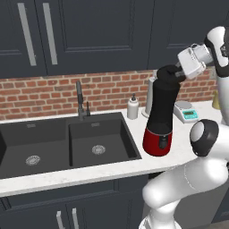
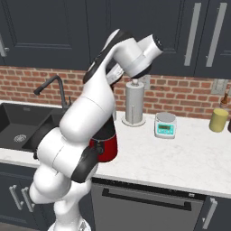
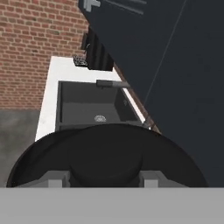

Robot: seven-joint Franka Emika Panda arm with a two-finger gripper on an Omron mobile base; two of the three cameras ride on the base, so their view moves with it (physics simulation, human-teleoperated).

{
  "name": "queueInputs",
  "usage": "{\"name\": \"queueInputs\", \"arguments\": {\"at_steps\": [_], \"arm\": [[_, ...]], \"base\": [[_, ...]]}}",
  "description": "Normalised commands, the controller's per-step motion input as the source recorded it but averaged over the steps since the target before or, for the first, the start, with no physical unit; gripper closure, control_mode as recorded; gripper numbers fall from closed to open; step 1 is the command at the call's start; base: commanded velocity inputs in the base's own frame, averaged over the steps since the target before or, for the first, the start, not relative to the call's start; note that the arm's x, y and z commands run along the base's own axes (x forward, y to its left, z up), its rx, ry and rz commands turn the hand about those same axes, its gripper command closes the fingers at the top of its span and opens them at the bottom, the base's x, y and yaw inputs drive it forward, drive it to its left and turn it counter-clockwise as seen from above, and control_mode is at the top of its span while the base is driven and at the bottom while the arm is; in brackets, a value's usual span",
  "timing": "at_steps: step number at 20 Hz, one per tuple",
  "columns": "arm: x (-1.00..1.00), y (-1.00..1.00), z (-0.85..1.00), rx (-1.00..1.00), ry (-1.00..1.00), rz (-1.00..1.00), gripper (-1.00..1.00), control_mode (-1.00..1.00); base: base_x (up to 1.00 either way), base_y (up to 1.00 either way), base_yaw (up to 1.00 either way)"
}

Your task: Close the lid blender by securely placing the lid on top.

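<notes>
The lid (image 3: 107,164) is being pinched by the tool (image 3: 105,178) atop the blender (image 1: 159,118); pressing down flush is being called for next.

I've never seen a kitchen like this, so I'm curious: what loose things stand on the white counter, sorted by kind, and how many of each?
Blender, black jar on red base: 1
Black lid, held at the jar's top: 1
White soap bottle: 1
Paper towel roll: 1
Kitchen scale: 1
Yellow container: 1
Brown-topped bottle: 1
Black items beyond the sink: 2
Total: 9

Arm (image 2: 85,122) hides part of blender (image 2: 106,144) jar in right view.
</notes>
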Motion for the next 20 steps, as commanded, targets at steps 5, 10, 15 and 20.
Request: {"name": "queueInputs", "arguments": {"at_steps": [5, 10, 15, 20], "arm": [[0.07, 0.21, -0.29, 0.0, 0.09, -0.02, 1.0, -1.0], [0.01, 0.19, -0.37, 0.0, 0.14, -0.02, 1.0, -1.0], [0.0, 0.06, -0.42, 0.0, 0.09, -0.02, 1.0, -1.0], [0.06, 0.01, -0.22, 0.03, 0.01, -0.06, 1.0, -1.0]], "base": [[0.0, 0.0, 0.0], [0.0, 0.0, 0.0], [0.0, 0.0, 0.0], [0.0, 0.0, 0.0]]}}
